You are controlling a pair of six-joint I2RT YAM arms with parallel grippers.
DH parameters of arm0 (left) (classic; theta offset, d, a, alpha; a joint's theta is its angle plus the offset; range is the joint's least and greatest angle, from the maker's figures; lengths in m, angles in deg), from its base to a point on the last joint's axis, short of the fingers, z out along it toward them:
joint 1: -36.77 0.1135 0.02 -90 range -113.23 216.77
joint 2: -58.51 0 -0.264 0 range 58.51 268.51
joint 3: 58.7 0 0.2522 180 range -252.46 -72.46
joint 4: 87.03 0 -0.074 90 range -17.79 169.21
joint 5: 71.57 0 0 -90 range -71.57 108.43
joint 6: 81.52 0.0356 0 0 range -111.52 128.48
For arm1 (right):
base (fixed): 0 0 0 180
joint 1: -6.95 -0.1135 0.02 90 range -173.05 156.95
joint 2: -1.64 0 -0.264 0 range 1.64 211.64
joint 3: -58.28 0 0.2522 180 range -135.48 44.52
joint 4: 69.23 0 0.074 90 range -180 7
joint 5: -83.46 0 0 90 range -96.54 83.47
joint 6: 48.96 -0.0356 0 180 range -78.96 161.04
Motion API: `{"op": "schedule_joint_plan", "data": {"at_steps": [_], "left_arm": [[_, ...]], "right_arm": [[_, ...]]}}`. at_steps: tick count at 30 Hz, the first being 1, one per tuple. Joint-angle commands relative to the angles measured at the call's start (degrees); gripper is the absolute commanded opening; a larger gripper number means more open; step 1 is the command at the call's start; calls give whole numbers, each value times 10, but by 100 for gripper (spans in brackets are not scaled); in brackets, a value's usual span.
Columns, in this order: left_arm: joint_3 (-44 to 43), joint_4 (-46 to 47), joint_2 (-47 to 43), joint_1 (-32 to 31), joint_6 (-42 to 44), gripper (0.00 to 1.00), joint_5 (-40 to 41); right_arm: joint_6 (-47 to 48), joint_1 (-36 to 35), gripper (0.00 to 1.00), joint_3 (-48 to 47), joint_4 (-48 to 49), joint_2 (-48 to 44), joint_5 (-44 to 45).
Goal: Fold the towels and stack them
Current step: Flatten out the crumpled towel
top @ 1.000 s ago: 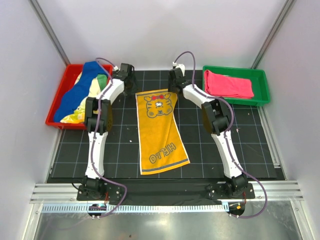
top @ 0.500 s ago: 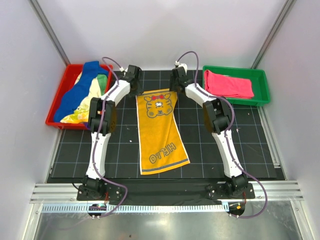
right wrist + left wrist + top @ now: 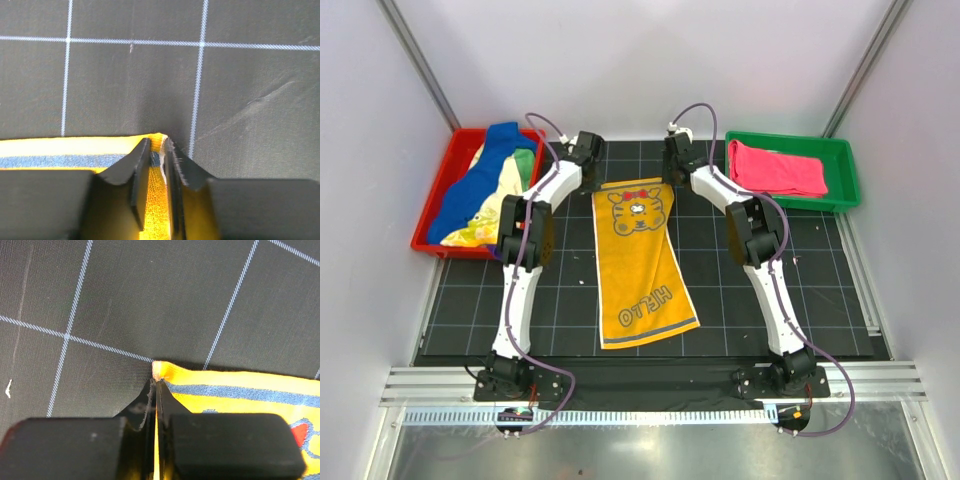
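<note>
Stock on the surface (image 3: 720, 300):

1. Tiger towel (image 3: 640, 265): orange-yellow, spread flat lengthwise in the middle, tiger end farthest from my bases.
2. My left gripper (image 3: 156, 382): closed tight on the towel's far left corner, low against the surface.
3. My right gripper (image 3: 157, 149): pinching the far right corner, yellow cloth showing between the fingers.
4. Pink towel (image 3: 775, 168): folded, lying in the green tray (image 3: 840, 150), far right.
5. Heap of towels (image 3: 480, 190): blue, green and yellow, loose in the red tray (image 3: 468, 142), far left.

Wrist views crop the tiger towel (image 3: 240, 401); fingers (image 3: 121, 169) cover its pinched corners
</note>
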Motion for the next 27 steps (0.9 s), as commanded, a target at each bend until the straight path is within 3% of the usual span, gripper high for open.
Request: {"op": "schedule_joint_plan", "data": {"at_steps": [1, 5, 8, 18, 27], "left_arm": [[-17, -20, 5, 0, 26, 0, 12], [-19, 0, 1, -1, 45, 0, 7], [-17, 16, -11, 1, 54, 0, 16], [-1, 63, -93, 14, 86, 0, 29], [4, 89, -116, 37, 102, 0, 22]], "right_arm": [[2, 0, 21, -20, -26, 4, -20], [8, 0, 10, -16, -24, -5, -9], [10, 1, 7, -5, -10, -22, -7], [17, 0, 7, 70, 105, -120, 0], [27, 1, 8, 59, 165, -134, -12]]}}
